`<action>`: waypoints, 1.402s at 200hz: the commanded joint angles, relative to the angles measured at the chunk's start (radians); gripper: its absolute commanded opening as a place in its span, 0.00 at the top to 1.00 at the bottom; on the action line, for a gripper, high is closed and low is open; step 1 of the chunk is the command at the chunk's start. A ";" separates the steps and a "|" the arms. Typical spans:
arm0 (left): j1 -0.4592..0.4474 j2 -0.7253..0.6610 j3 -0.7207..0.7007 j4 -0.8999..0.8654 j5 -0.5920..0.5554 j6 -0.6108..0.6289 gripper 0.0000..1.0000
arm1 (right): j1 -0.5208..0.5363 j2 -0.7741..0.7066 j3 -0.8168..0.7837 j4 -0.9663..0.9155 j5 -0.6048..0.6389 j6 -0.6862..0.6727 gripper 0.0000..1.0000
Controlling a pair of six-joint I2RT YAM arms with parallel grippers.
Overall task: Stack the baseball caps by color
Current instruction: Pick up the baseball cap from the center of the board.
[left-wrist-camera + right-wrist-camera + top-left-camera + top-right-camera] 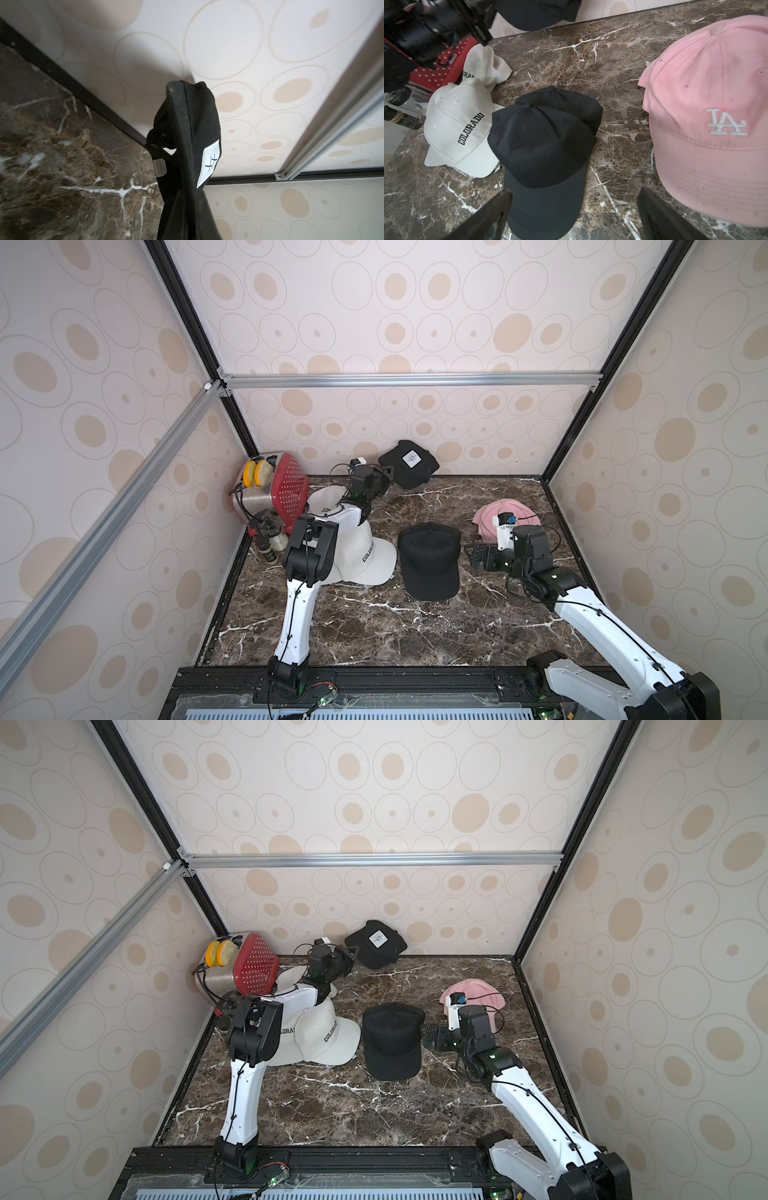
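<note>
Closest to the lens, the right gripper (pixel 575 190) shows two dark fingers (pixel 496 209) spread wide with nothing held between them. It hovers low, tips aimed at the plain black caps (pixel 546 135) just ahead of it, two crowns nested one over the other. From there, I judge, this hand could steady or square up that pile. Off one flank of this gripper lies the pink cap (pixel 708 124), crown up and set apart so the colours do not mix. Whether a second pink one lies under it cannot be told. Beyond the black pile, the white caps (pixel 460 128) overlap loosely.

At the far end, the left gripper (pixel 387 473) is clamped on the black cap with the white patch (pixel 410 464), seemingly by its brim. The soft crown hangs past the fingertips, clear of the marble table (pixel 374 626) and near the back wall. Pinching the stiff part likely keeps the cap from folding. Its probable destination, the black pile, lies well back from this hand, toward the robot.
</note>
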 commanded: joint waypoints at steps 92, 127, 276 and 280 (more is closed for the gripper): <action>-0.003 -0.533 -0.675 0.397 -0.011 0.036 1.00 | -0.012 0.123 0.163 0.152 -0.246 0.049 0.00; -0.064 -0.572 -0.819 0.592 -0.168 -0.157 1.00 | -0.010 0.175 0.111 0.334 -0.372 0.317 0.02; -0.133 -0.634 -0.872 0.774 0.267 -0.047 1.00 | -0.139 0.346 0.461 0.093 -0.576 0.018 0.00; -0.132 -0.644 -0.880 0.774 0.279 -0.037 1.00 | -0.140 0.347 0.461 0.095 -0.575 0.017 0.00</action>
